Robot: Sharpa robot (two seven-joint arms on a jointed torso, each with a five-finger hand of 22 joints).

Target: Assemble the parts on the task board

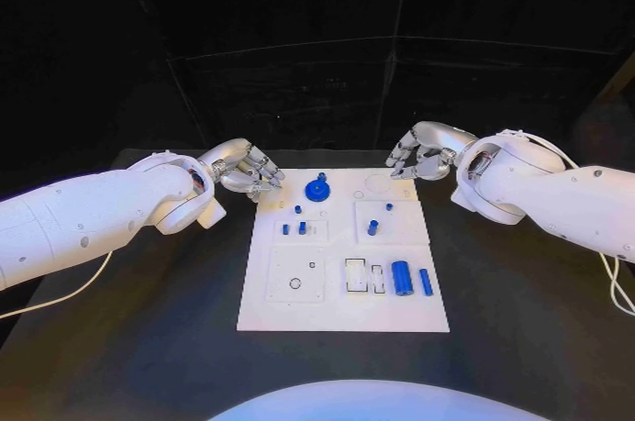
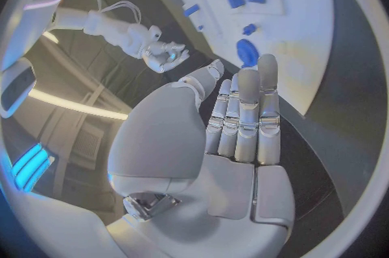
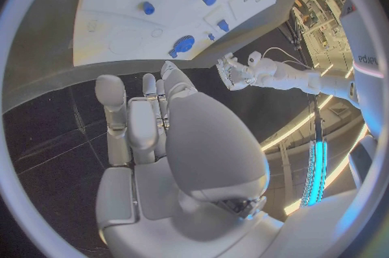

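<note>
Head view: both hands hover empty, fingers loosely spread, the left hand [image 1: 248, 171] and right hand [image 1: 421, 152] flanking the far edge of the task board [image 1: 344, 315]. Two blue parts [image 1: 401, 278] lie loose near its front; assembly looks barely begun.

both hands [image 1: 245, 169] [image 1: 421, 155] hover empty beyond the task board [image 1: 265, 311].

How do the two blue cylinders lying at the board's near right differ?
The thicker blue cylinder is plainly fatter and a little longer than the slim blue cylinder. The thicker one lies nearer the board's middle, the slim one toward its right edge. Both lie flat, parallel, untouched by either hand.
</note>
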